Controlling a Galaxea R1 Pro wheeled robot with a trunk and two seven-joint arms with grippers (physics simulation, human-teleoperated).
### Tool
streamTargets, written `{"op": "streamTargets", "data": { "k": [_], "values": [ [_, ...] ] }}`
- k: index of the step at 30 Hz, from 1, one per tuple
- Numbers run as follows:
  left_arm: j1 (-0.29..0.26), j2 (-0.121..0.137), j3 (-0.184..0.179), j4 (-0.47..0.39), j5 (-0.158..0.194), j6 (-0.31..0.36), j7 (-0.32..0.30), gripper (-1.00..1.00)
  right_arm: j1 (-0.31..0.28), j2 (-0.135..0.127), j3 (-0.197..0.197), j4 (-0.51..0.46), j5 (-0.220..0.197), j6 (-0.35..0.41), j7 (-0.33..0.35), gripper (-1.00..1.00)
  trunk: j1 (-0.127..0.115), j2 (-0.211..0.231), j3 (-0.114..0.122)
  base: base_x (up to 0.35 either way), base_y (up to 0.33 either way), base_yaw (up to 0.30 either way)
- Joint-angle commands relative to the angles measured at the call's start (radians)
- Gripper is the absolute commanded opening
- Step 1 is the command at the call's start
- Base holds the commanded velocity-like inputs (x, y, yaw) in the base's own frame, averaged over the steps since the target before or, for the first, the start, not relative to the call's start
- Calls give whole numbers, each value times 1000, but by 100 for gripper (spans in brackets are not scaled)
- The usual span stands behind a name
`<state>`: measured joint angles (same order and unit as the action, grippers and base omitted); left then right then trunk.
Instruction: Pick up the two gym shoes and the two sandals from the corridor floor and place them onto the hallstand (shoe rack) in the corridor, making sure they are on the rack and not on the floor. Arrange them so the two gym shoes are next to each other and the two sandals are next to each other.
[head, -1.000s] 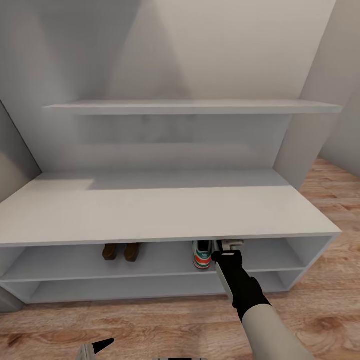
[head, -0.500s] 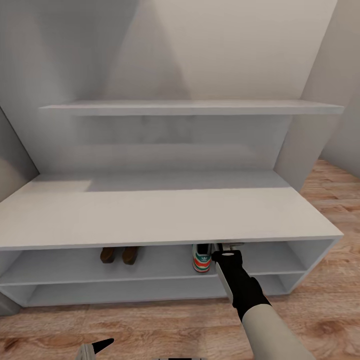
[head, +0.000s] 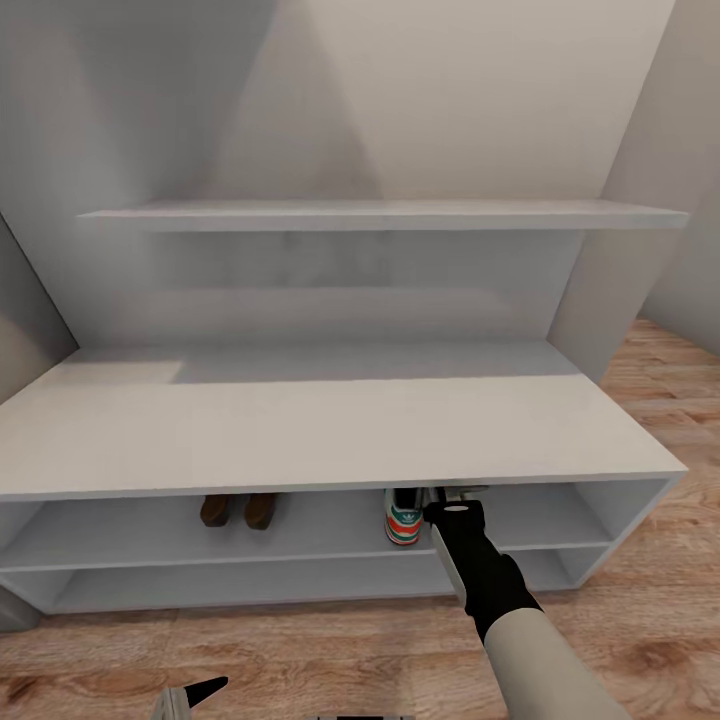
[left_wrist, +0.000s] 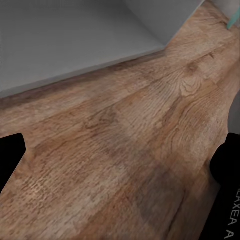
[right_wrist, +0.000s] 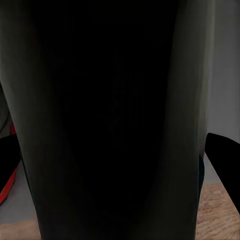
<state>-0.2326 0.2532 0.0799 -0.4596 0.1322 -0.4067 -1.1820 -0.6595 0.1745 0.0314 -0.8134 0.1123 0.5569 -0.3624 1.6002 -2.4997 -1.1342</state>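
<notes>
Sandals (head: 238, 509) and one sneaker (head: 403, 515) sit on the rack's (head: 330, 430) upper shelf. Right claw (head: 452, 492) reaches beside the sneaker, grip hidden; left claw (left_wrist: 120, 165) hangs apart over floor (left_wrist: 125, 150).

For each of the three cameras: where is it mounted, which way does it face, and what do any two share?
Head: up high, facing down at the rack, sandals and a gym shoe on its upper shelf; right arm reaching under the top.
Left wrist: faces the floor; dark fingertips at the edges.
Right wrist: very close on something dark; fingertips at the edges.
Shared: wood floor in all three.
</notes>
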Motion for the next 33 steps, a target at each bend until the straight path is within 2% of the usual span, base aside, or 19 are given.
{"op": "streamTargets", "data": {
  "k": [1,2,3,33],
  "values": [
    [-1,0,2,1,2,-5,-4,100,0,0,1,-1,10,9,0,-100,0,0,-1,23,0,0],
    [-1,0,2,1,2,-5,-4,100,0,0,1,-1,10,9,0,-100,0,0,-1,78,0,0],
    [-1,0,2,1,2,-5,-4,100,-1,0,2,-2,10,9,0,100,0,0,-1,103,0,0],
    [-1,1,4,1,4,-5,-4,100,0,0,1,-3,10,9,0,100,0,0,-1,9,0,0]
  ]
}}
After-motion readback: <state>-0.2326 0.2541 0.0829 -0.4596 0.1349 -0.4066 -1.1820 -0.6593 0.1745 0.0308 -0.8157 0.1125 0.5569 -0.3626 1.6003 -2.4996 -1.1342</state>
